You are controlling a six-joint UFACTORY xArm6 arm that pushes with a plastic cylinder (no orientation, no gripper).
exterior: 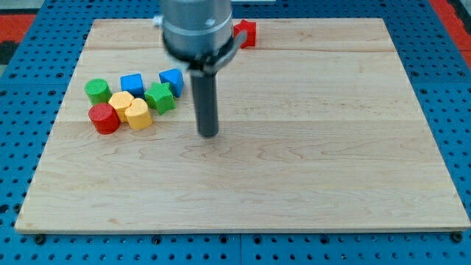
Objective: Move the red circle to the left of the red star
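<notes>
The red circle (104, 118) lies at the view's left, at the lower left of a cluster of blocks. The red star (245, 33) sits near the view's top, partly hidden behind the arm's grey body. My tip (209, 134) rests on the board to the right of the cluster, well apart from the red circle and below the red star.
The cluster holds a green circle (97, 90), a blue block (132, 84), another blue block (171, 78), a green star (159, 97) and two yellow blocks (121, 101) (137, 114). The wooden board (309, 147) lies on a blue pegboard.
</notes>
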